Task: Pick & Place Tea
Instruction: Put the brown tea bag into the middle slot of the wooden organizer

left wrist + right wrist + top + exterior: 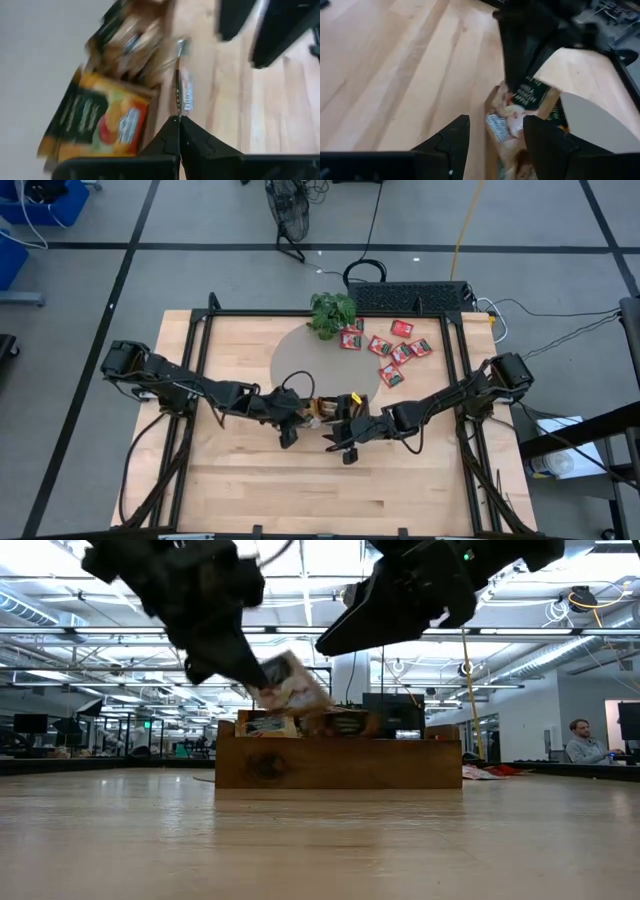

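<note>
A small wooden tray (338,762) stands mid-table with several tea packets upright in it, among them an orange-yellow and dark green one (100,120). My left gripper (179,120) is shut on a pale tea packet (288,683) just above the tray. My right gripper (496,122) hangs open over the tray's other side, with nothing between its fingers. More red tea packets (395,347) lie flat on the table at the far right. My left gripper pinches the pale packet between its two fingers by one edge (181,112); the left wrist view shows the packet edge-on. The fingers (225,655) slant down from the table's left. The packet is tilted and lifted, sticking out beyond the fingertips just above the packets in the tray.
A leafy potted plant (332,312) stands at the table's far edge, beside a grey round mat (298,360). A black frame (200,360) runs around the table. Bare wood lies along the near side (330,490).
</note>
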`<move>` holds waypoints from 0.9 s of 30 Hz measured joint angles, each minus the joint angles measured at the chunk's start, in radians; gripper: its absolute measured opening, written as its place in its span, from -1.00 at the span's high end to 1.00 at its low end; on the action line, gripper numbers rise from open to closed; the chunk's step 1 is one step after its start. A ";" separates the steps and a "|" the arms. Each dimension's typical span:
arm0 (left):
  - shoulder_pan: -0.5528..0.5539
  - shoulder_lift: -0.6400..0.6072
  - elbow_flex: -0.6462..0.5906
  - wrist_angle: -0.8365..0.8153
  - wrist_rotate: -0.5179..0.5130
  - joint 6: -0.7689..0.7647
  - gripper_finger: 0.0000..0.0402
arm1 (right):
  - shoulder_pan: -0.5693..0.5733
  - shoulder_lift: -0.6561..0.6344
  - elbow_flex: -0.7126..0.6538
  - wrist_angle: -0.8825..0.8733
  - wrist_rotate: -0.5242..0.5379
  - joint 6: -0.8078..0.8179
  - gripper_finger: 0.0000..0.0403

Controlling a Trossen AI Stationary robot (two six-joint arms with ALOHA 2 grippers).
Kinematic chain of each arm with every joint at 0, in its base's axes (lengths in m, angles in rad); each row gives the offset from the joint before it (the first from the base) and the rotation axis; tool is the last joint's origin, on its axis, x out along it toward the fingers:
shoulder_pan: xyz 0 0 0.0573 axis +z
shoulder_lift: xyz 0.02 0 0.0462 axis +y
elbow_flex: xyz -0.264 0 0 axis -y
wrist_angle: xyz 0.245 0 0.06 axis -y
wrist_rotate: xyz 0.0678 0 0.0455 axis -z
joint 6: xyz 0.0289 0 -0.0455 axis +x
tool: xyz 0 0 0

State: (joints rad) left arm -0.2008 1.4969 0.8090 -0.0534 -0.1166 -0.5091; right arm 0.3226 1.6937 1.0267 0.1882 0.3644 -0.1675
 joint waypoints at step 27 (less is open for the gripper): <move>-0.008 0.106 0.073 0.025 -0.273 0.776 1.00 | 0.123 -0.053 0.000 -0.114 0.451 0.006 0.16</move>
State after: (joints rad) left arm -0.2089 1.6026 0.8822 -0.0285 -0.3901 0.2670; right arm 0.4459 1.6406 1.0264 0.0747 0.8151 -0.1615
